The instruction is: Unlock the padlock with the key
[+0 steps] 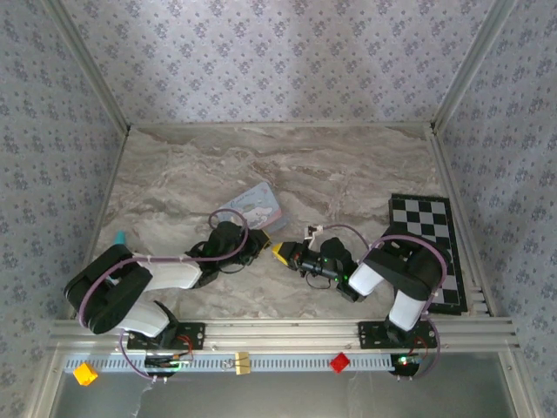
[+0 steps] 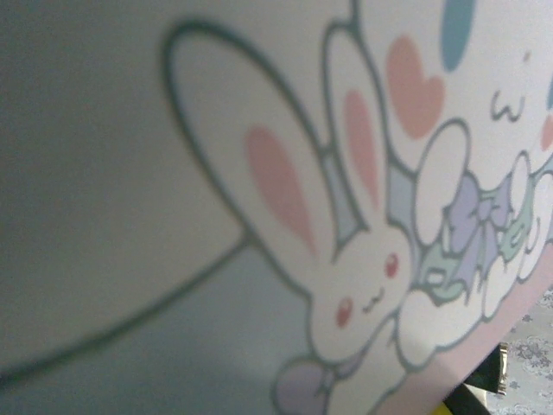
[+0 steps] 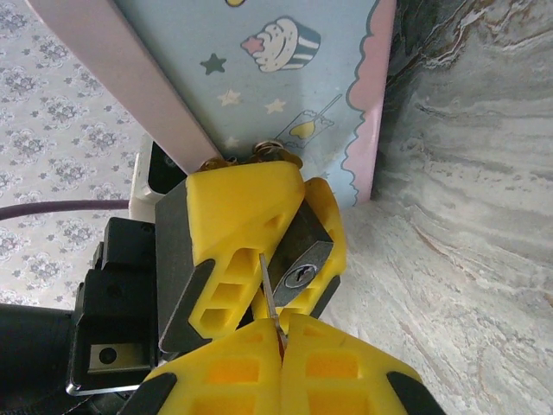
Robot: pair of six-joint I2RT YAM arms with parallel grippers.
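Observation:
The small dark padlock [image 3: 300,262] sits clamped between the yellow fingers [image 3: 238,216] of my left gripper [image 1: 258,246], with its keyhole face turned toward the right wrist camera. The padlock hangs from the hasp of the pale blue cartoon tin [image 3: 285,86], which lies tilted on the table [image 1: 253,207]. My right gripper [image 3: 281,341] is shut on the key, whose thin blade [image 3: 269,294] sticks up from between its fingers. The blade tip rests just left of the keyhole, against the left gripper's finger, not inside the slot. The left wrist view is close on the tin's bunny print [image 2: 346,285].
A black and white checkerboard [image 1: 426,248] lies at the right edge of the marble table. A small teal object [image 1: 119,236] sits by the left wall. Wallpapered walls enclose the workspace. The front rail carries a yellow block [image 1: 84,374] and a red block [image 1: 338,361].

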